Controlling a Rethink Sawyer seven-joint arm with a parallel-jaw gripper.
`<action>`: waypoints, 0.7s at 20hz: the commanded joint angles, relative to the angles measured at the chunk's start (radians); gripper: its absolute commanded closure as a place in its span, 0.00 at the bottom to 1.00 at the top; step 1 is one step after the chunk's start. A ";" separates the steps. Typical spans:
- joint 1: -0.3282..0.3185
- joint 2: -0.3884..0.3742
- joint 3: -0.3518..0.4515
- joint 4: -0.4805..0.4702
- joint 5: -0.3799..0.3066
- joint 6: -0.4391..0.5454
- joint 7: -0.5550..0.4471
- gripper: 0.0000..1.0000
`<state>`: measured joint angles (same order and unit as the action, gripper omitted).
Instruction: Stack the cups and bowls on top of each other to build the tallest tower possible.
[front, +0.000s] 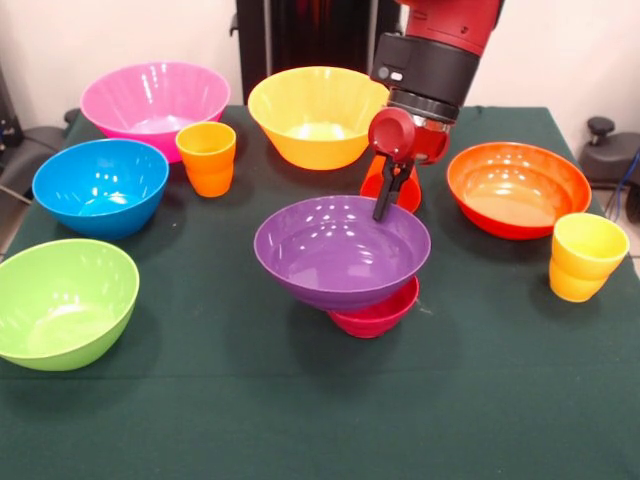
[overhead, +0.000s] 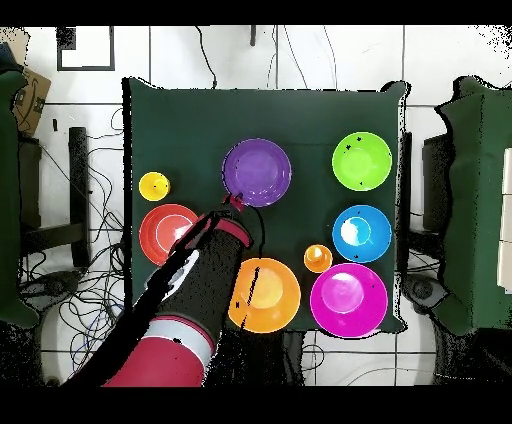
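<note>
No legible writing; hand (front: 385, 205) at purple bowl (front: 335, 255) rim, prob. clamped on it.

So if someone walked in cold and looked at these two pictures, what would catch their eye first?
Probably the purple bowl at the table's middle, perched on the small magenta-red bowl, with the gripper at its far rim. Next, the ring of bright bowls round it: pink bowl, yellow bowl, blue bowl, green bowl and orange-red bowl.
</note>
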<state>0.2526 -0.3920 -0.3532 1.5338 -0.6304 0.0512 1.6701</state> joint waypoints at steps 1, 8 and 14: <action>0.007 0.027 0.111 -0.074 -0.005 0.044 0.054 1.00; 0.018 0.013 0.111 -0.065 -0.013 0.061 0.038 1.00; 0.027 0.011 0.103 -0.061 -0.017 0.057 0.040 1.00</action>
<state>0.2639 -0.3810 -0.3535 1.5204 -0.6306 0.0514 1.6701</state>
